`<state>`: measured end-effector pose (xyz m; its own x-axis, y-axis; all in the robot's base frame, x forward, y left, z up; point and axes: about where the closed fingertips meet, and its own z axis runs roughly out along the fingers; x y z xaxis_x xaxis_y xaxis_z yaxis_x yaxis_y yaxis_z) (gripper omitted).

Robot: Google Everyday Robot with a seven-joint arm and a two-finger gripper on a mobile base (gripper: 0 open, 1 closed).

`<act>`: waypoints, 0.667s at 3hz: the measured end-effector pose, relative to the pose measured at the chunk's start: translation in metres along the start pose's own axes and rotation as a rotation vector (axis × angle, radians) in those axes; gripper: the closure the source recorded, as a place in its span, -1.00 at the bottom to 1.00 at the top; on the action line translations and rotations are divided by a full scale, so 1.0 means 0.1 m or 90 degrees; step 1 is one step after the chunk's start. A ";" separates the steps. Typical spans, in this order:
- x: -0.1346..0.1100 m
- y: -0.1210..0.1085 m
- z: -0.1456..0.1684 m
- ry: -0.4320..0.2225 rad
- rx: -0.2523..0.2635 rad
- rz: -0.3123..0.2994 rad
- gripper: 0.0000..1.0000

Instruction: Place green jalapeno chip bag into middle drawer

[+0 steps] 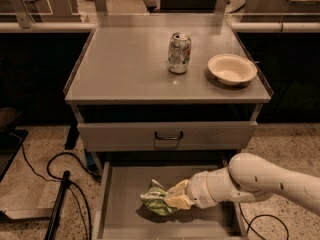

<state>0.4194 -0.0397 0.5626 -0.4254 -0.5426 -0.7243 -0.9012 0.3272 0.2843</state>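
The green jalapeno chip bag (154, 200) is a crumpled light green and white foil bag. It is over the bare grey floor of the pulled-out middle drawer (125, 204), low at the frame's bottom. My gripper (172, 199) reaches in from the right on a white arm and is shut on the bag's right side. The bag casts a shadow just under it; I cannot tell whether it touches the floor.
A closed drawer with a black handle (168, 135) sits above. On the cabinet top stand a silver soda can (179, 53) and a cream bowl (232, 69). Black cables (55, 169) and a black pole lie on the speckled floor to the left.
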 end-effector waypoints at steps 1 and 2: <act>0.07 -0.09 0.28 0.006 -0.017 0.000 1.00; 0.09 -0.14 0.57 0.022 -0.041 -0.008 1.00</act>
<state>0.4325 -0.0053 0.5163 -0.4155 -0.5726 -0.7068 -0.9096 0.2699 0.3160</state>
